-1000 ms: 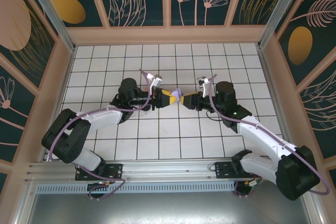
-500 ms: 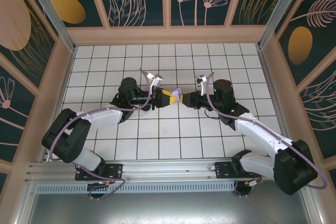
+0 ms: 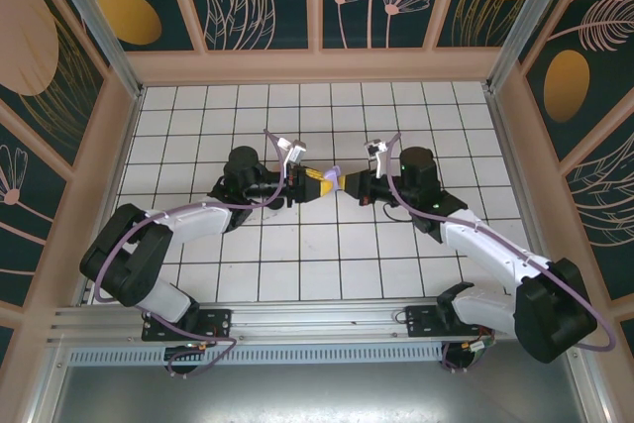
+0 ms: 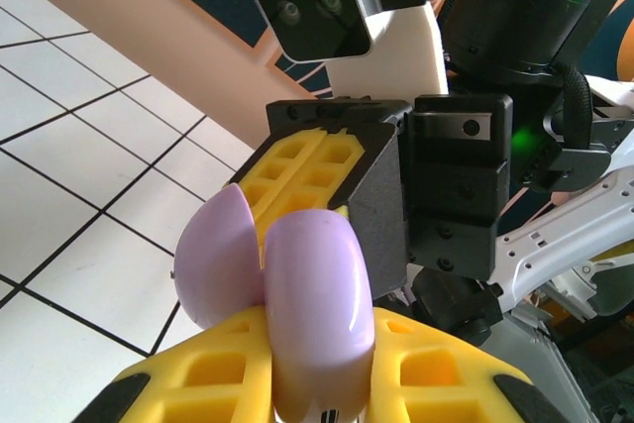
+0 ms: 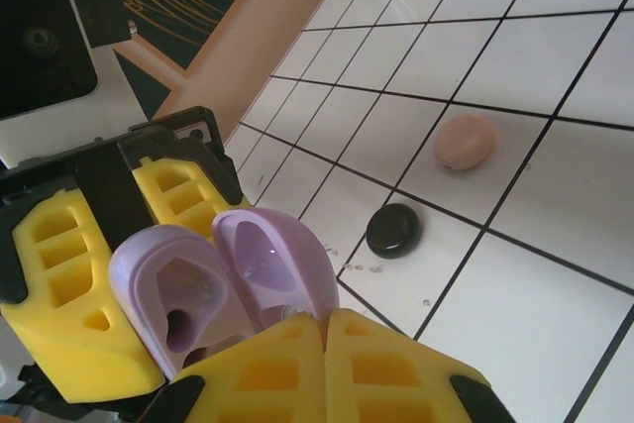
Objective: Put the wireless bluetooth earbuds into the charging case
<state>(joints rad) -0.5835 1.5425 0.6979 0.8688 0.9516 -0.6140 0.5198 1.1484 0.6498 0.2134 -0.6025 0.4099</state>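
Left jaws grip the open lilac case (image 5: 188, 284), cavity facing the right jaws. Those are closed, tips just at its rim. Can't tell if they pinch an earbud.

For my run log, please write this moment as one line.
left gripper: holds open lilac case | right gripper: shut, tips at case | black case, pink case: on table

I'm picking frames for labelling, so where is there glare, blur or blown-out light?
Left wrist: a glossy highlight runs down the lilac case. Right wrist: the pink case looks a little soft, the black case carries a small sheen. Top external: evenly lit and sharp.
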